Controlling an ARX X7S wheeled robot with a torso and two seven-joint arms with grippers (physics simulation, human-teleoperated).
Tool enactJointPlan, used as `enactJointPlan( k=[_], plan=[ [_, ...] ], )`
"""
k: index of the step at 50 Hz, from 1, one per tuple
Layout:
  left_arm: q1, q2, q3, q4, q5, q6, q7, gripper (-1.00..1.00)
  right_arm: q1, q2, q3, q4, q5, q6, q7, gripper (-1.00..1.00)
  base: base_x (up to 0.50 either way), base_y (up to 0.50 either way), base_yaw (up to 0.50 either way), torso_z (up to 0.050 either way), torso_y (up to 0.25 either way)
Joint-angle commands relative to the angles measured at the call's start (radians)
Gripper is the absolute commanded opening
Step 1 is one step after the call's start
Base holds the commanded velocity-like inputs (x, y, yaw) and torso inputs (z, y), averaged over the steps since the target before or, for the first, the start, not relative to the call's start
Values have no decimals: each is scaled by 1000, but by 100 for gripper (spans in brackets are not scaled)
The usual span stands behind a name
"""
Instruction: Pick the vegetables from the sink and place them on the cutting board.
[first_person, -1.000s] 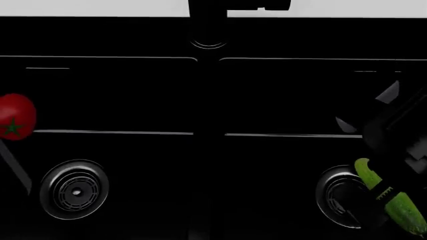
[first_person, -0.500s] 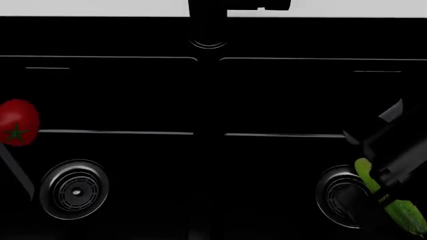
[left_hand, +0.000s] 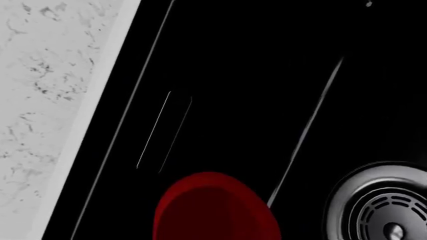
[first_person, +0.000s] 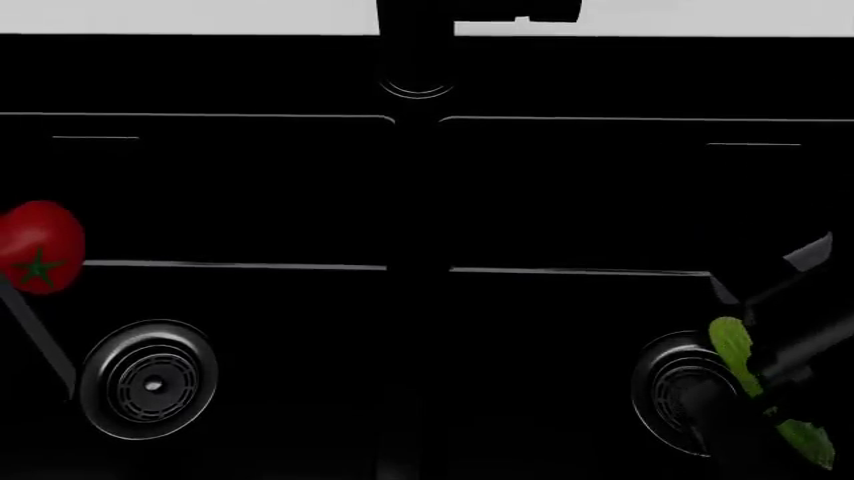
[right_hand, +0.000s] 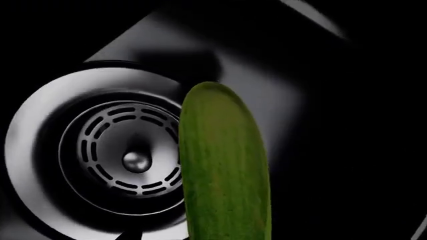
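A cucumber sits in a black double-basin sink; the left gripper holds a tomato. From the head camera, the red tomato with its green star stem shows at the far left edge of the left basin, above a round metal drain. In the right basin, a green cucumber lies across the other drain, partly hidden by the dark right gripper; whether its claw is open or closed cannot be told. The left wrist camera shows the tomato close below, the left drain beside it, and pale marbled countertop along the sink's rim; no claw is visible. The right wrist camera shows the cucumber overlapping the ringed drain.
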Motion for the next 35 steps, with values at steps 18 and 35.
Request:
enactJointPlan(
  k=[18,35],
  plan=[
    [8,5,-10,11,-24,-19,-26,-100,-193,-66,85,161,-258,-32,-34,-100,3,-1,-1,-9,-15],
    [24,43,-131,47,-149,-42,-58,-100,-50,331,308,-698,-59,231,344,-100,1,-3,-4,-7,8]
  ],
)
